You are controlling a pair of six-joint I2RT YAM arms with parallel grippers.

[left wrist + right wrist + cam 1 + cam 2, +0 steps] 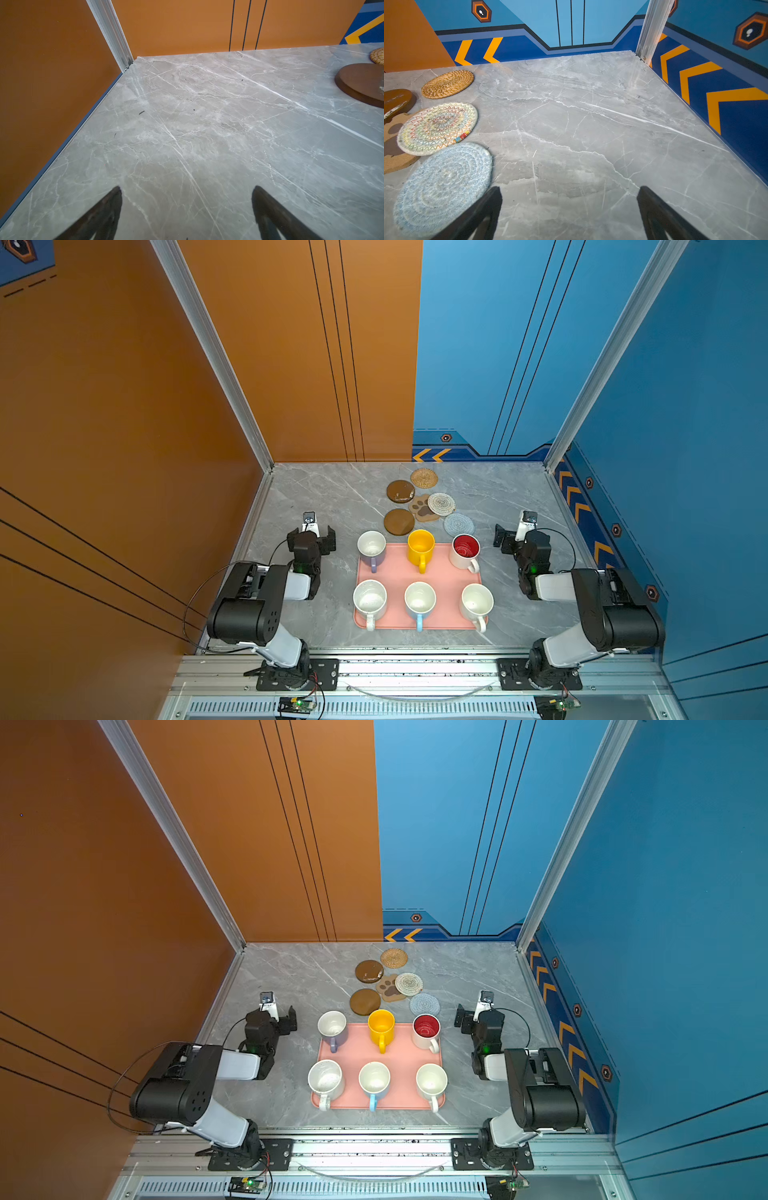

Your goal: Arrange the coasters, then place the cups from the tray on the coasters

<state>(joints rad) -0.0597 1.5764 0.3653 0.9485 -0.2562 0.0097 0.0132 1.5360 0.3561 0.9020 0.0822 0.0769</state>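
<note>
Both grippers are wide open and empty. The left gripper [187,188] and the right gripper [569,187] each hang over bare table [187,124]. The 6 coasters [422,508] lie bunched ahead of and between them, some overlapping. The pale-blue mat [444,187] is just beside the right gripper's inner finger, and a brown disc [363,83] lies ahead on the left gripper's inner side. The 6 mugs [420,545] wait on the pink tray [440,572] between the 2 arms. Spreading the coasters likely comes first, since overlapped mats give no flat seat.
</note>
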